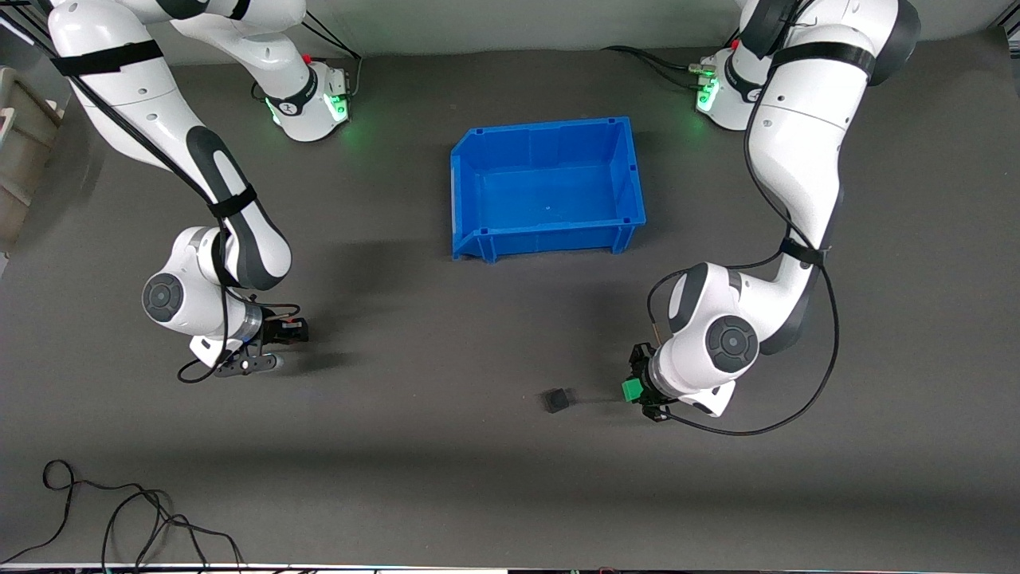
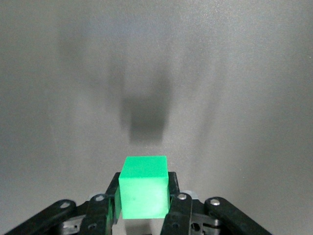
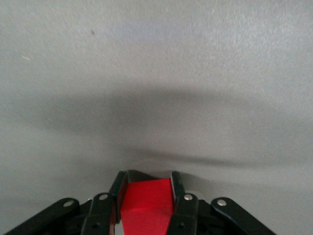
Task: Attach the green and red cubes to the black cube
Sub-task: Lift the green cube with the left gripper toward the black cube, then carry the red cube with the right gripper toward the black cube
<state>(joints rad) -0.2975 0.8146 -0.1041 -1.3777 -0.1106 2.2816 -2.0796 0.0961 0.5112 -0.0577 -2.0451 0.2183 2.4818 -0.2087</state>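
Observation:
My left gripper (image 1: 640, 392) is shut on the green cube (image 1: 632, 389) and holds it low over the mat, beside the black cube (image 1: 557, 399) with a gap between them. In the left wrist view the green cube (image 2: 144, 188) sits between the fingers (image 2: 178, 210); a dim dark patch on the mat lies ahead of it. My right gripper (image 1: 249, 364) is low over the mat at the right arm's end. The right wrist view shows it shut on the red cube (image 3: 146, 208). The black cube lies alone on the mat.
An empty blue bin (image 1: 548, 187) stands mid-table, farther from the front camera than the black cube. Loose black cables (image 1: 119, 510) lie near the front edge at the right arm's end. A beige box (image 1: 20, 151) sits at that end's table edge.

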